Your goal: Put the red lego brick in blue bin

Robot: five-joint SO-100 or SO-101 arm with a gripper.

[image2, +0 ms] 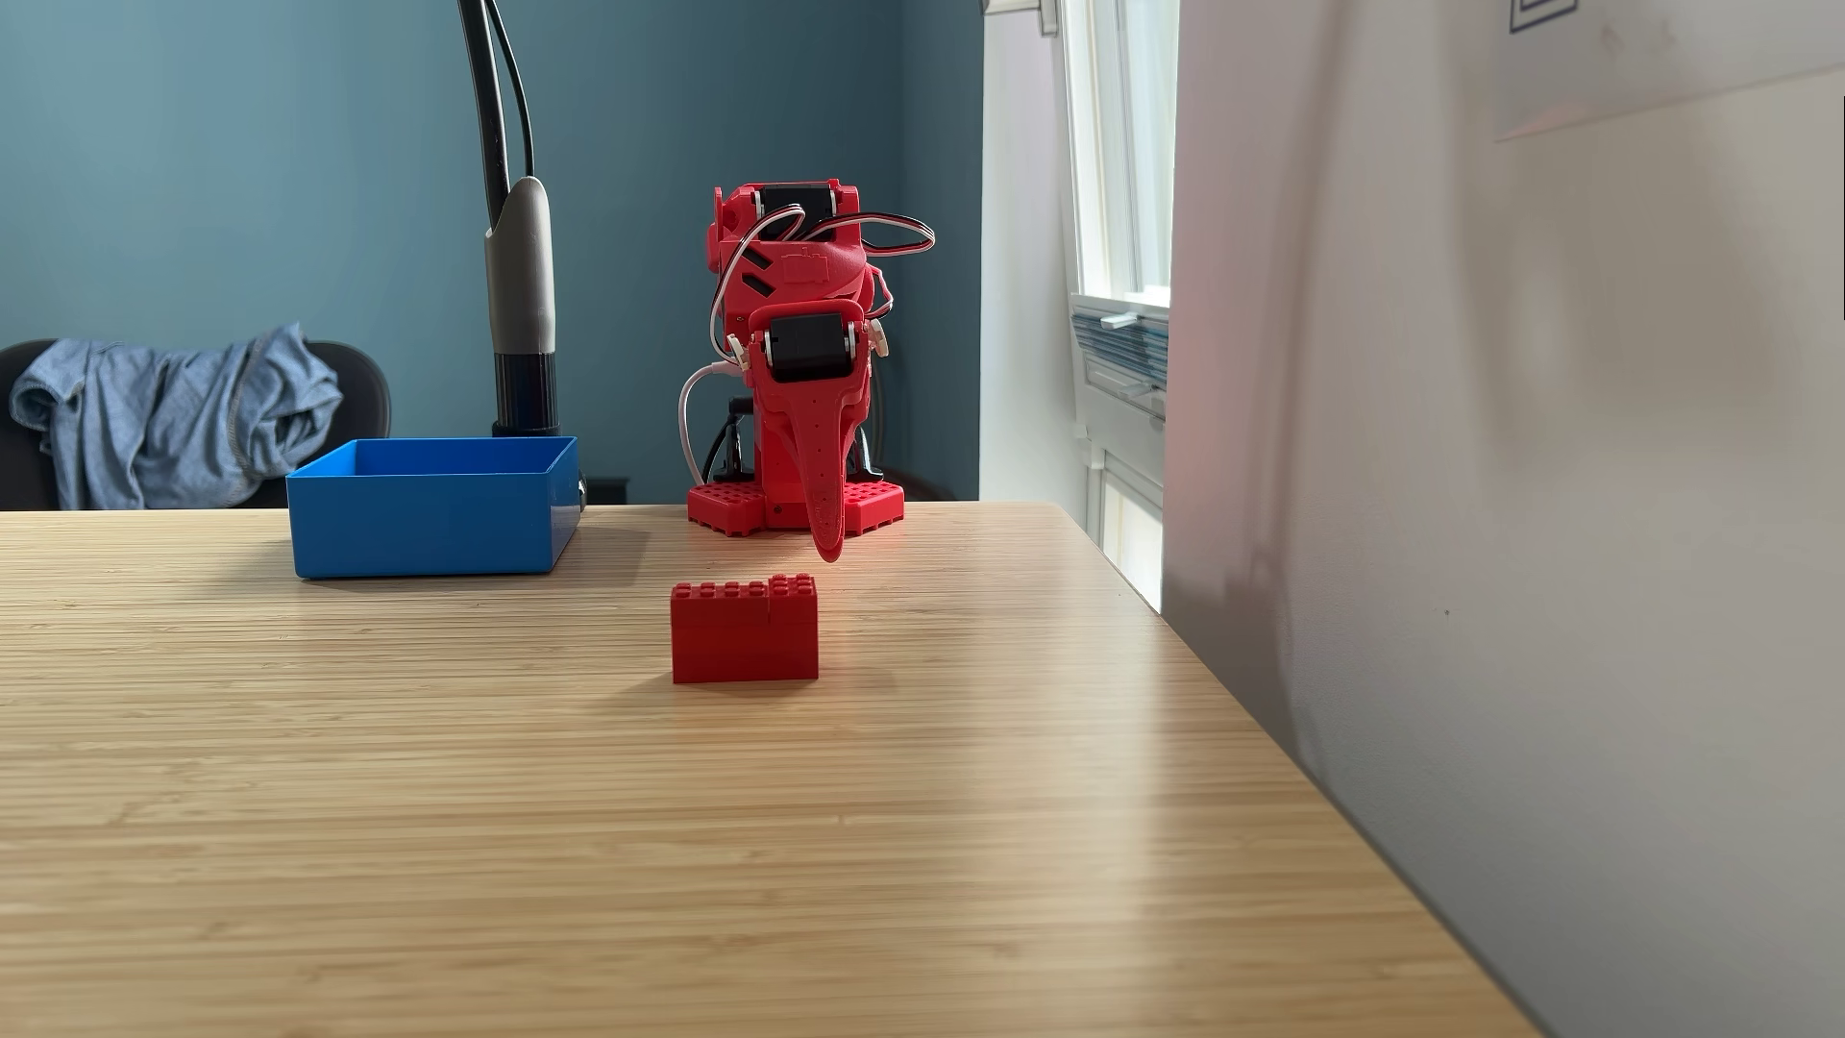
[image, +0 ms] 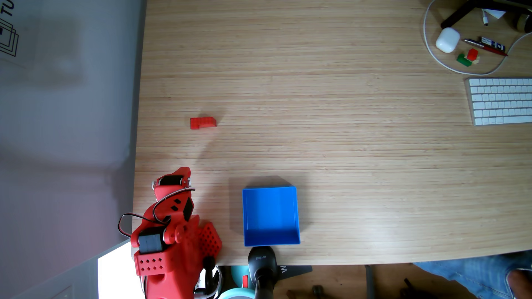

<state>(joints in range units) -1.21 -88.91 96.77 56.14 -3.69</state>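
Note:
The red lego brick (image: 203, 123) (image2: 744, 631) lies alone on the wooden table, studs up, with a raised step at one end. The blue bin (image: 270, 212) (image2: 429, 529) stands open and empty near the table edge, beside the arm's base. The red arm is folded back over its base. My gripper (image: 185, 171) (image2: 829, 547) points down at the table with its fingers together and nothing between them. It hangs a short way behind the brick in a fixed view and well apart from it in the other.
A white keyboard (image: 501, 100), an earbud case (image: 447, 40), pens, a white cable and a small red-and-green block (image: 467, 57) sit at the far right. A black camera pole (image: 262, 267) (image2: 519, 299) rises by the bin. A wall (image2: 1498, 499) borders the table.

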